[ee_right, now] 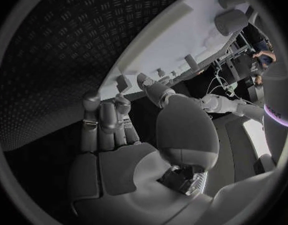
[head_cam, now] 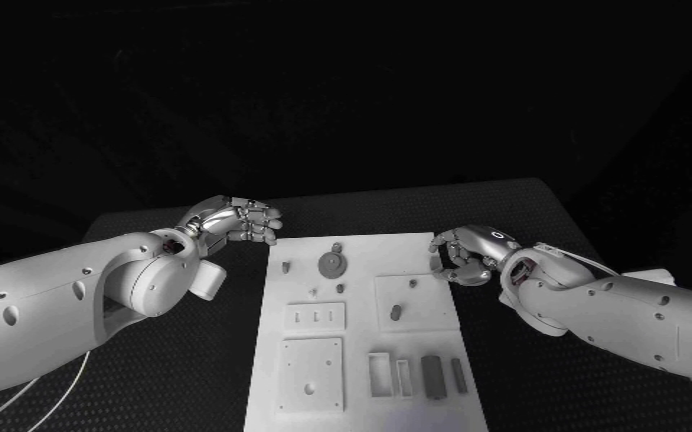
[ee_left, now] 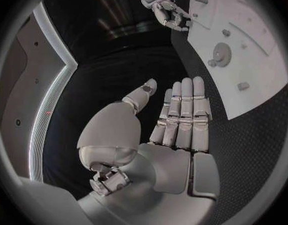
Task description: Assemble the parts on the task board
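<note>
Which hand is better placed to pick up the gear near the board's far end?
Left. The left hand hovers empty beside the task board, close to the gear. The right hand sits at the opposite edge, farther off.

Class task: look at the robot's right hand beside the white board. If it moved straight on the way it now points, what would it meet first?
The right hand points toward the task board. It would probably meet the board's right edge first, near the small grey peg; depth is unclear.

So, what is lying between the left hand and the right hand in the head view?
The far end of the task board lies between the left hand and the right hand, with the round gear part on it, seen in the head view.
</note>
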Tool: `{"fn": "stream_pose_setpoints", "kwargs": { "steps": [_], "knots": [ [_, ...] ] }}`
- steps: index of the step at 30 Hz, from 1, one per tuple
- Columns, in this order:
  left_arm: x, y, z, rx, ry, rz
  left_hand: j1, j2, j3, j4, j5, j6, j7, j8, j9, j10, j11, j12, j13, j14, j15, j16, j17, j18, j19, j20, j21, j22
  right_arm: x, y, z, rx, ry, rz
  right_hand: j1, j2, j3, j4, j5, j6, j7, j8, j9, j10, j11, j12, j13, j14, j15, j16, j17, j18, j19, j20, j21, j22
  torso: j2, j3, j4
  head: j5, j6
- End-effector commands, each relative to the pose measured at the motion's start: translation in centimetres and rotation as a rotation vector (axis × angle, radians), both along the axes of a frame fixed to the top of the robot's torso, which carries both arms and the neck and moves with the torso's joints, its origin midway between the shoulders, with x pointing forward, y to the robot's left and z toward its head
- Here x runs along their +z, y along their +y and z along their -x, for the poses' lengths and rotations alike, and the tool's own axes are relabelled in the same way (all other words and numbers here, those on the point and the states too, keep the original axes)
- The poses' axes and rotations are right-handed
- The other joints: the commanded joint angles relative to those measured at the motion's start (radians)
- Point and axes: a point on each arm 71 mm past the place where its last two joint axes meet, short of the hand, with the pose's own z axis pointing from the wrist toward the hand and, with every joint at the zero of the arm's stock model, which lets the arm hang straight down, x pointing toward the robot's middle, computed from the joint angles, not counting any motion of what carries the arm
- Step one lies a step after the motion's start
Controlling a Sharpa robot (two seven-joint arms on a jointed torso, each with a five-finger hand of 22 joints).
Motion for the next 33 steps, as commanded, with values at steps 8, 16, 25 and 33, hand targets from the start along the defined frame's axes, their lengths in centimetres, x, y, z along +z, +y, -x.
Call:
{"fn": "stream_pose_setpoints", "kwargs": {
  "steps": [8, 16, 25, 33],
  "knots": [
    [0.09, -0.12, 0.05, -0.018, -0.006, 0.006, -0.006, 0.001, 0.001, -0.001, 0.005, -0.001, 0.001, -0.001, -0.001, 0.004, 0.006, -0.005, 0.001, 0.008, -0.001, -0.007, 0.002, 0.009, 0.003, -0.004, -0.005, 0.002, -0.02, -0.48, -0.13, -0.026, -0.019, 0.02, 0.01, 0.024, -0.002, 0.008, 0.002, 0.062, 0.009, 0.024, 0.011, 0.014, -0.017, 0.013, -0.007, 0.034, -0.011, 0.012, 0.022, 0.047, 0.014, -0.013, 0.006, 0.012, 0.0, -0.0003, 0.0015, -0.005, -0.001],
    [0.08, -0.16, 0.05, -0.019, -0.006, 0.006, -0.007, 0.002, 0.001, -0.001, 0.005, -0.002, 0.001, -0.002, -0.001, 0.004, 0.006, -0.006, 0.001, 0.009, -0.001, -0.008, 0.003, 0.009, 0.003, -0.004, -0.006, 0.002, -0.2, -0.12, -0.23, -0.023, -0.022, 0.017, 0.011, 0.031, -0.004, 0.01, 0.002, 0.071, 0.005, 0.029, 0.014, 0.021, -0.021, 0.014, -0.01, 0.045, -0.015, 0.015, 0.03, 0.047, 0.019, -0.016, 0.008, 0.012, 0.0, 0.0006, 0.0007, -0.004, -0.002],
    [0.07, -0.13, 0.03, -0.018, -0.005, 0.006, -0.007, 0.002, 0.001, -0.001, 0.005, -0.002, 0.001, -0.002, 0.0, 0.004, 0.006, -0.007, 0.002, 0.009, -0.001, -0.009, 0.004, 0.009, 0.003, -0.004, -0.006, 0.002, -0.6, 0.38, -0.2, -0.012, -0.011, 0.016, 0.01, 0.03, -0.006, 0.01, 0.002, 0.073, 0.004, 0.031, 0.014, 0.024, -0.022, 0.014, -0.011, 0.049, -0.016, 0.016, 0.033, 0.047, 0.02, -0.017, 0.009, 0.012, 0.0, 0.0005, 0.001, -0.001, -0.004],
    [0.07, -0.1, 0.03, -0.018, -0.005, 0.006, -0.007, 0.002, 0.001, -0.001, 0.005, -0.002, 0.001, -0.002, 0.0, 0.004, 0.006, -0.007, 0.002, 0.009, -0.001, -0.01, 0.005, 0.009, 0.003, -0.004, -0.007, 0.002, -0.68, 0.22, -0.33, -0.019, -0.014, 0.018, 0.015, 0.037, -0.006, 0.008, 0.002, 0.083, 0.0, 0.036, 0.018, 0.028, -0.025, 0.015, -0.013, 0.053, -0.019, 0.017, 0.034, 0.047, 0.022, -0.019, 0.01, 0.012, -0.001, 0.0002, 0.0003, -0.001, -0.005]
  ]
}}
